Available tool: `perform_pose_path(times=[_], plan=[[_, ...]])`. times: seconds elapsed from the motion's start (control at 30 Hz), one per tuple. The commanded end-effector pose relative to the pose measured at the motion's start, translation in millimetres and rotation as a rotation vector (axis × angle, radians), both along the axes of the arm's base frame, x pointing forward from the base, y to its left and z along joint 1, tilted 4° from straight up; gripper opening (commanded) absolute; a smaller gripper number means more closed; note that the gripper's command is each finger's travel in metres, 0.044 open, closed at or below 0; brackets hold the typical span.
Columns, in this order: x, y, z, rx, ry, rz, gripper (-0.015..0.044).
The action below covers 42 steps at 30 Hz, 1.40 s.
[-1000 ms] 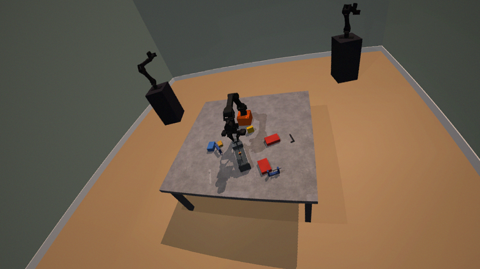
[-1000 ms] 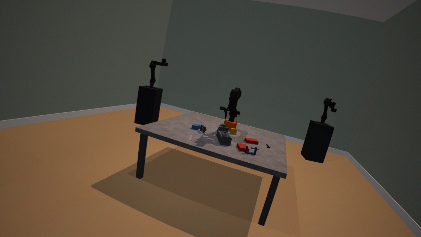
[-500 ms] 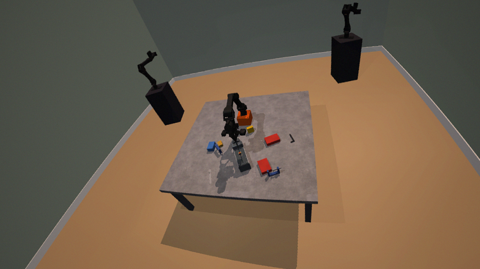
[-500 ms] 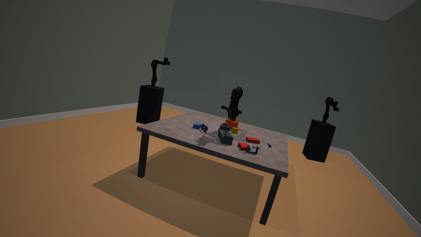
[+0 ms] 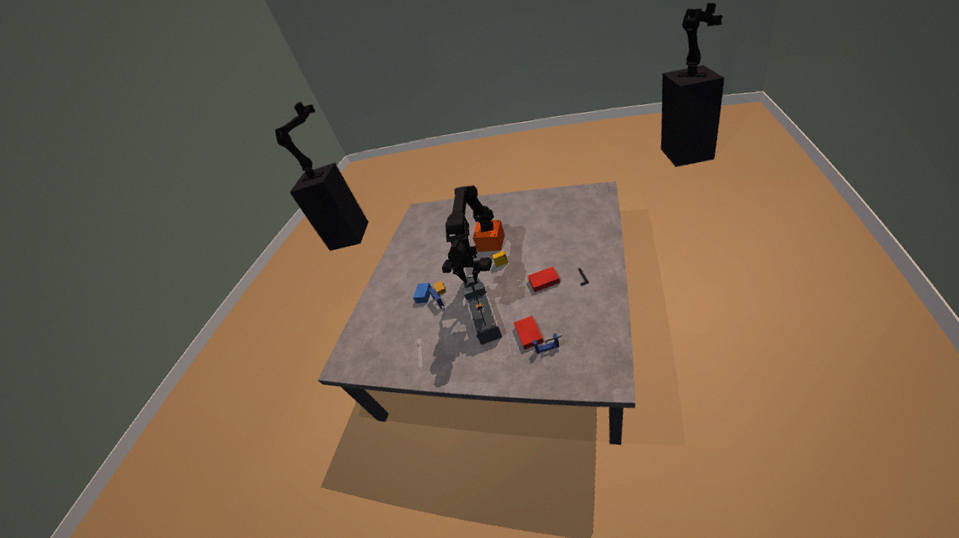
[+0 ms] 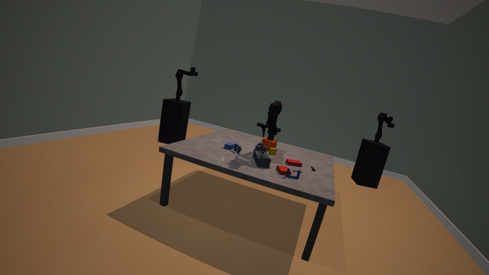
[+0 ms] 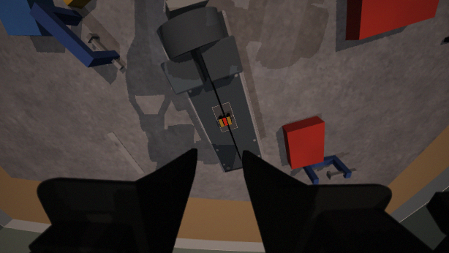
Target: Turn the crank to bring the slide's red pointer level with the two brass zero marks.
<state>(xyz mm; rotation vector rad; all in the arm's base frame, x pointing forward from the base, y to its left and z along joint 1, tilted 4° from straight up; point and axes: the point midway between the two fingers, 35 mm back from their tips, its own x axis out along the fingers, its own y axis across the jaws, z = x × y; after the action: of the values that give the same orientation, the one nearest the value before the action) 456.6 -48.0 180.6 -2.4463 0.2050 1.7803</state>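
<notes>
The machine (image 5: pixel 488 335) (image 6: pixel 262 163) (image 7: pixel 241 95) is a long dark grey body with a rounded drum housing (image 7: pixel 194 31) at its end nearer the arm base. In the wrist view the slide's red pointer (image 7: pixel 225 121) sits between the two brass marks, the left one (image 7: pixel 221 123) and the right one (image 7: pixel 229 120). It looks about level with them; a small offset cannot be told. My gripper (image 7: pixel 219 154) is partly open, with nothing between its fingers, above the machine's drum end in the top view. The crank handle cannot be made out in any view.
On the table (image 5: pixel 588 370) are a blue block (image 5: pixel 422 292), a blue clamp (image 7: pixel 67 36) left of the machine, a yellow block (image 5: pixel 500 258), two red blocks (image 5: pixel 543 279) (image 7: pixel 305 144), a second blue clamp (image 6: pixel 293 176), a black angled piece (image 5: pixel 582 276) and a pale strip (image 7: pixel 126 151).
</notes>
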Motion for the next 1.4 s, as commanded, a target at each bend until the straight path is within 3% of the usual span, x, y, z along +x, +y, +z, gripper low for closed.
perform_pose_path(times=[0.0,0.2,0.27,0.83,1.37], plan=[[0.0,0.2,0.0,0.001,0.000,0.001,0.0263],[0.0,0.2,0.0,0.001,0.000,0.001,0.0420],[0.0,0.2,0.0,0.001,0.000,0.001,0.0440],[0.0,0.2,0.0,0.001,0.000,0.001,0.0000],[0.0,0.1,0.0,0.000,0.000,0.000,0.0000]])
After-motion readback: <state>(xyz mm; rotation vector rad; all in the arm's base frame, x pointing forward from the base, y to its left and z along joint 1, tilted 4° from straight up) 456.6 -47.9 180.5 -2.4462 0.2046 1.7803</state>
